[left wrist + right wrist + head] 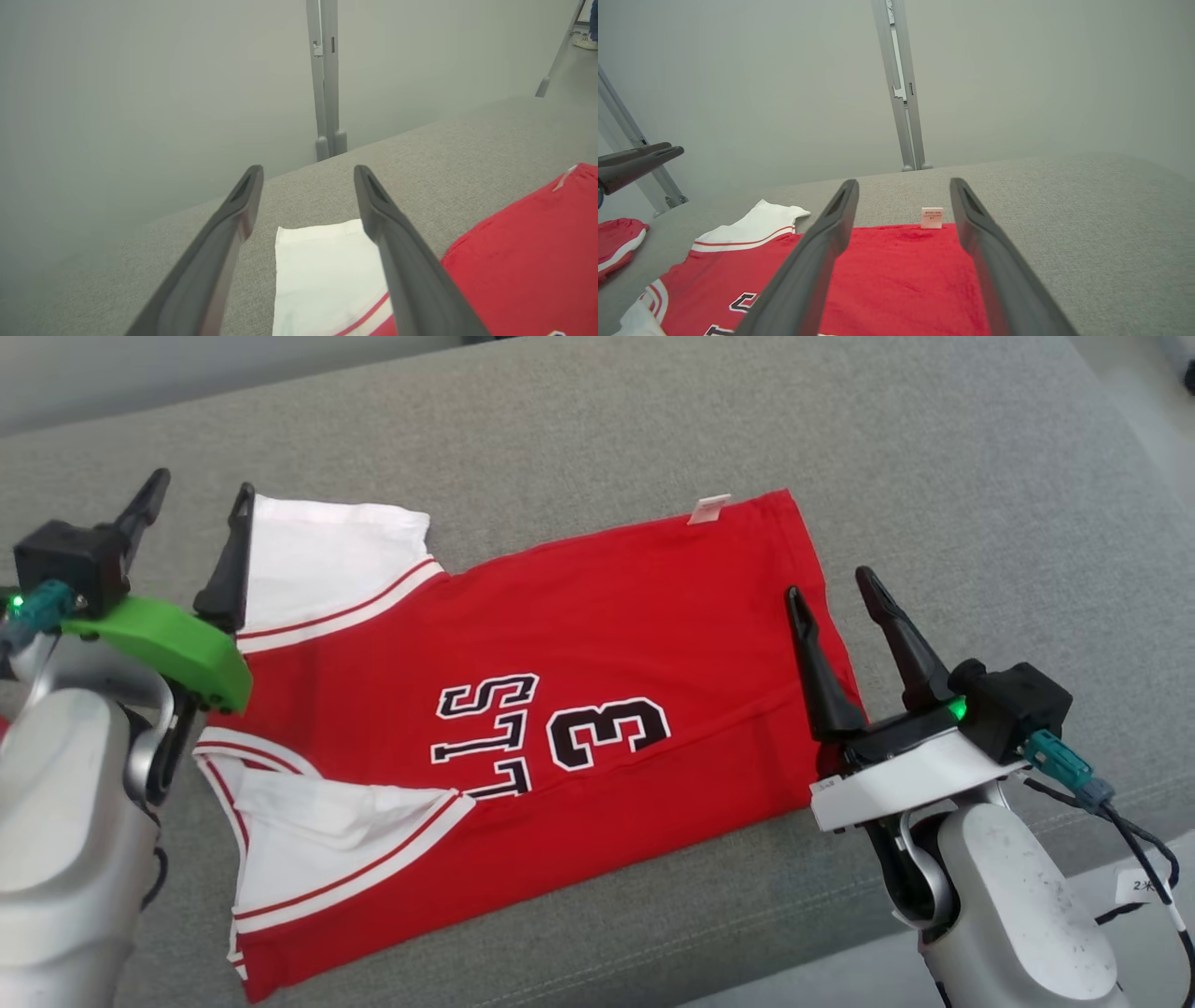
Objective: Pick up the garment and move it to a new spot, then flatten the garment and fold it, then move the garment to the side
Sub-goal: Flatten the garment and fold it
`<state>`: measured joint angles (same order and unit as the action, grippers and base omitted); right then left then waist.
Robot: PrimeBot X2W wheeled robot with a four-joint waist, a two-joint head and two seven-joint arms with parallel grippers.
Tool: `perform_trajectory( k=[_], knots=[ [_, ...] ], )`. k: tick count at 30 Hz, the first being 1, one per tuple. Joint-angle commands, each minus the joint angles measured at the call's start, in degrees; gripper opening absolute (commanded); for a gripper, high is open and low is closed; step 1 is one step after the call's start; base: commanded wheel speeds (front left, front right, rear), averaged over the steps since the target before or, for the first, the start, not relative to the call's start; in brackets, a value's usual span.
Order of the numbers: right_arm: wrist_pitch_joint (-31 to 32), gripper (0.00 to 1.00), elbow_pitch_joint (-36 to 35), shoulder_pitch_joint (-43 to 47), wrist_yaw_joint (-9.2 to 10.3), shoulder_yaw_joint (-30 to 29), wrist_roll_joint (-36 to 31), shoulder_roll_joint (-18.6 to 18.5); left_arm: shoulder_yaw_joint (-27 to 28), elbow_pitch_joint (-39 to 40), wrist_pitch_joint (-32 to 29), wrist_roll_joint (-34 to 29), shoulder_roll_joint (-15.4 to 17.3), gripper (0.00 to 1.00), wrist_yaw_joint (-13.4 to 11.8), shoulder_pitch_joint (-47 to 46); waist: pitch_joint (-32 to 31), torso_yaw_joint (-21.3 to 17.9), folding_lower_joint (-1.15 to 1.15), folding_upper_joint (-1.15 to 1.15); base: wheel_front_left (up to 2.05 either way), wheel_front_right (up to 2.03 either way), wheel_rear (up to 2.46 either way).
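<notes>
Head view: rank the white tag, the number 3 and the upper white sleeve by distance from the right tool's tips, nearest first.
1. white tag: at the far edge of the jersey, just ahead of the right tool.
2. number 3: mid-jersey, off to that tool's left.
3. upper white sleeve: far left end, beside the left tool.

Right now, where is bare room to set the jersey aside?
Wide bare cushion beyond the jersey's far edge and right of its hem. Crowded past the sleeves: another red garment lies there. The near strip is narrow.
</notes>
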<state>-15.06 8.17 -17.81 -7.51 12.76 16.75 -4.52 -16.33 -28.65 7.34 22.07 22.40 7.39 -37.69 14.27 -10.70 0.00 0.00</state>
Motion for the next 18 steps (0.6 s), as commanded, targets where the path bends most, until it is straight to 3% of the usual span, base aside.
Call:
perform_trajectory(
  k=[1, 9, 18],
  knots=[
    [-0.1, 1.0, -0.3, -1.1, 0.04, 0.1, -0.4, 0.2, -1.0, -0.8, -0.6, 1.3, 1.7, 1.0, 0.1, -1.9, 4.3, -3.7, 0.0, 0.0, 0.0, 0.0, 0.0],
    [-0.2, 1.0, -0.5, -4.3, 0.04, 0.3, -0.1, 1.2, -11.1, -6.4, -5.0, 12.9, 9.9, 1.0, 0.1, -9.5, 8.6, -6.2, 0.0, 0.0, 0.0, 0.0, 0.0],
    [-0.2, 1.0, -0.5, -6.3, 0.04, 1.0, 0.3, 1.5, -20.4, -10.5, -6.5, 21.0, 14.4, 1.0, 0.1, -15.7, 12.2, -7.9, 0.0, 0.0, 0.0, 0.0, 0.0]
  ],
)
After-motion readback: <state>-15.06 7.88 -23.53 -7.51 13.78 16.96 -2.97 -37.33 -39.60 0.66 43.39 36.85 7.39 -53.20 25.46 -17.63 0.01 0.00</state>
